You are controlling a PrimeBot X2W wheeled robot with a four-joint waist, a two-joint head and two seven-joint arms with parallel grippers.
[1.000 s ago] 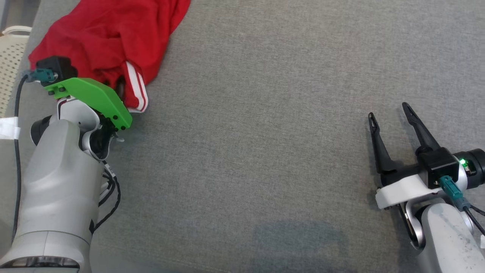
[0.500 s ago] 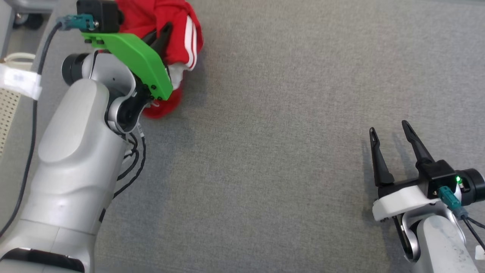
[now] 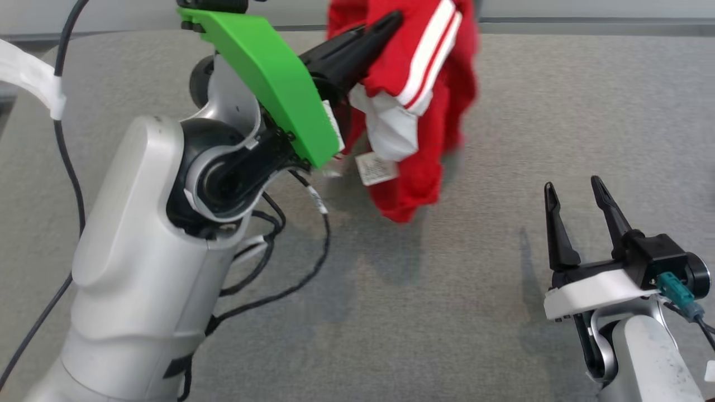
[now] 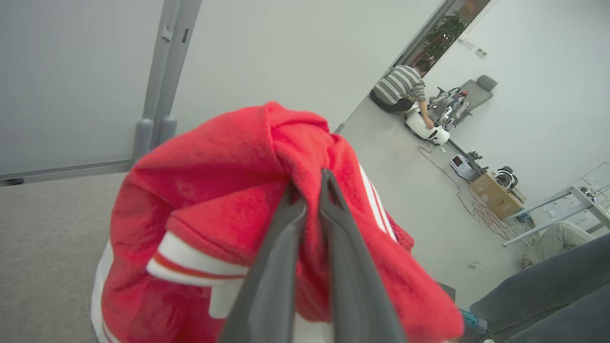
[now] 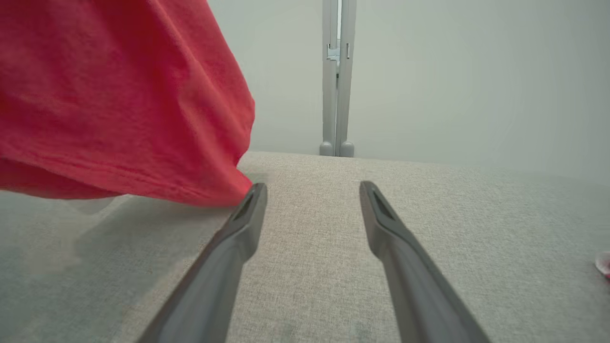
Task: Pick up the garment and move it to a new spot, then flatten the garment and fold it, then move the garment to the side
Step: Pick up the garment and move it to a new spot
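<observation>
The garment (image 3: pixel 441 106) is red with white stripes and a white label, and it hangs bunched in the air above the grey surface. My left gripper (image 3: pixel 391 22) is shut on a fold of it near the top middle of the head view. From the left wrist, the garment (image 4: pixel 228 190) wraps around my left gripper (image 4: pixel 310 178), whose dark fingers are pinched together on the cloth. My right gripper (image 3: pixel 572 187) stands open at the lower right, with nothing between its fingers. In the right wrist view the garment (image 5: pixel 119 100) hangs at the upper left, just beyond my right gripper (image 5: pixel 312 188).
A grey fabric surface (image 3: pixel 503 307) spreads under both arms. Black cables (image 3: pixel 279 279) trail from the left arm. Behind the surface stands a pale wall with a grey post (image 5: pixel 337 76). In the left wrist view a person (image 4: pixel 400 85) bends over equipment far off on the floor.
My left gripper has closed on the garment, lifted it off the surface and carried it to the right. The head camera has shifted. The right gripper has stayed open.
</observation>
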